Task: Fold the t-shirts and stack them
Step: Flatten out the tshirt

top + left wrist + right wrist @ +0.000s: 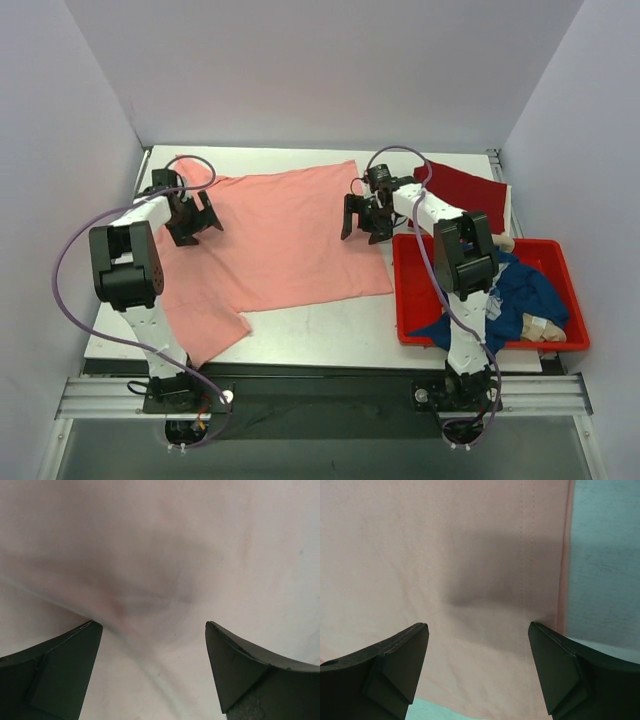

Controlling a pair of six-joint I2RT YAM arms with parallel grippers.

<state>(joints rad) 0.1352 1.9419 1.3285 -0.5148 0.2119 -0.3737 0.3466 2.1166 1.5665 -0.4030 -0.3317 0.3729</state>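
White arms (158, 338), black joints (125, 265), purple cables (62, 272)

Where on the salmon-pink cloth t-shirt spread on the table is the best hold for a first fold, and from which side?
Probably the stitched hem of the salmon-pink cloth t-shirt, at its right edge, from above with one finger slipped under from the bare table side. The cloth lies flat, so only an edge offers a pinch. The open right hand hovers there.

Overhead view; 2 wrist views close over, seemingly, pink shirt (280, 230).
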